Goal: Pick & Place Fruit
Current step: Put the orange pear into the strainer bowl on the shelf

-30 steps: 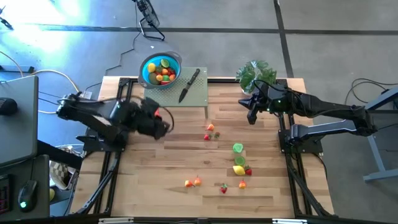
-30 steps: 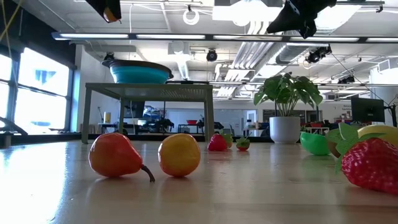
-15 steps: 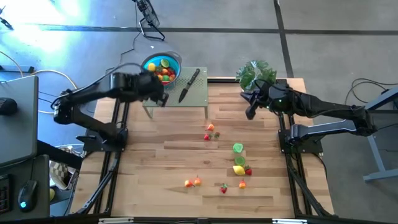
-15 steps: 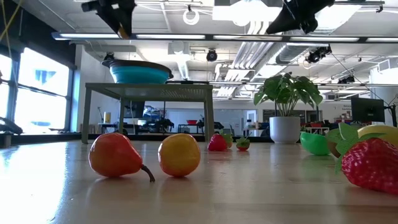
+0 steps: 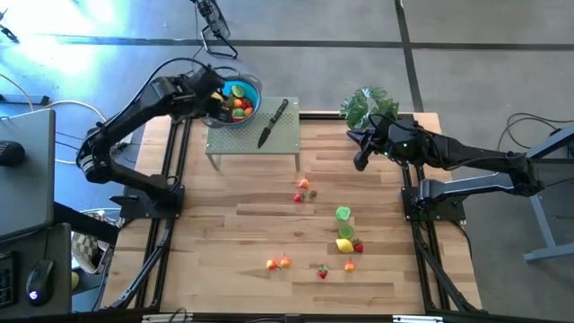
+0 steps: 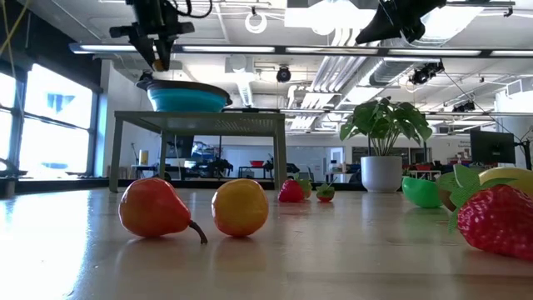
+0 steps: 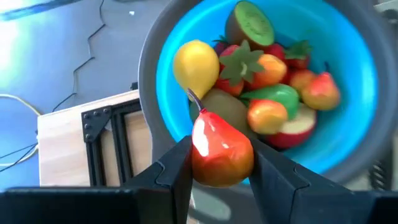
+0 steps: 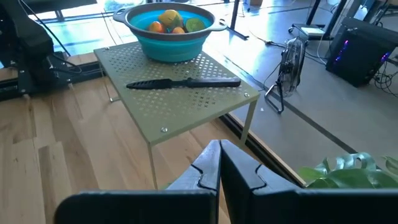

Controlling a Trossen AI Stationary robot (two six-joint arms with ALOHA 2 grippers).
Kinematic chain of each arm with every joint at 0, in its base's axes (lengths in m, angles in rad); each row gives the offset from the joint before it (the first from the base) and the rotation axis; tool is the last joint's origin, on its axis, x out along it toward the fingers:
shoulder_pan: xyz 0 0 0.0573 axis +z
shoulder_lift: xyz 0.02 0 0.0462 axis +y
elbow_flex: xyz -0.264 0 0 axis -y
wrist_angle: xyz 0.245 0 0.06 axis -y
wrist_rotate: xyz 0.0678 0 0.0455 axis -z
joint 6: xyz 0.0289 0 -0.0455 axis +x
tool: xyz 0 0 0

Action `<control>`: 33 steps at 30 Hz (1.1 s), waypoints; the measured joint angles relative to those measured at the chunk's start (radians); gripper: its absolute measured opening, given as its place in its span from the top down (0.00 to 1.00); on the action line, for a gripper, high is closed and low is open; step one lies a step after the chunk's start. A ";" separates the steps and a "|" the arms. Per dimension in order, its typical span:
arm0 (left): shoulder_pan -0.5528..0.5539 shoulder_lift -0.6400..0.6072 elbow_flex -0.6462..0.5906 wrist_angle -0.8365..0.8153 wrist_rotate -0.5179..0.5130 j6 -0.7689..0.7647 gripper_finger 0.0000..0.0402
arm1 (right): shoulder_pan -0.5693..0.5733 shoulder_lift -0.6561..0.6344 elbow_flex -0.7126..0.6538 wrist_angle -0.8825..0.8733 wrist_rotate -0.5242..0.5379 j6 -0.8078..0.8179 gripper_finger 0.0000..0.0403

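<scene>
Overhead, left tool (image 7: pixel 221 163) grips red pear (image 7: pixel 219 151) above unlabelled bowl (image 7: pixel 356 118).

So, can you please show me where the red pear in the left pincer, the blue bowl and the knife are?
red pear (image 7: pixel 221 152): left wrist view, middle of its body.
blue bowl (image 8: pixel 171 46): right wrist view, outer side wall.
knife (image 5: pixel 272 125): high view, middle of its length.
</scene>
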 joint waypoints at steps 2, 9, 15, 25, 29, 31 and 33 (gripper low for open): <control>0.029 0.018 0.000 0.010 0.014 0.024 0.68 | 0.000 0.000 0.000 0.001 0.000 -0.002 0.99; 0.081 0.102 0.000 0.063 0.074 0.093 0.68 | 0.000 0.000 0.000 0.000 0.000 -0.004 0.99; 0.080 0.150 0.000 0.055 0.088 0.097 0.68 | 0.000 0.000 0.000 0.000 0.000 -0.010 0.99; 0.080 0.165 0.000 0.055 0.083 0.092 0.59 | 0.000 0.000 0.000 0.000 0.000 -0.010 0.99; 0.080 0.165 0.000 0.055 0.083 0.092 0.54 | 0.000 0.000 0.000 0.000 0.000 -0.010 0.99; 0.080 0.165 0.000 0.054 0.083 0.092 0.53 | 0.000 0.000 0.000 0.000 0.000 -0.010 0.99; 0.080 0.160 0.000 0.051 0.083 0.107 0.53 | 0.000 0.000 0.000 0.000 0.000 -0.010 0.99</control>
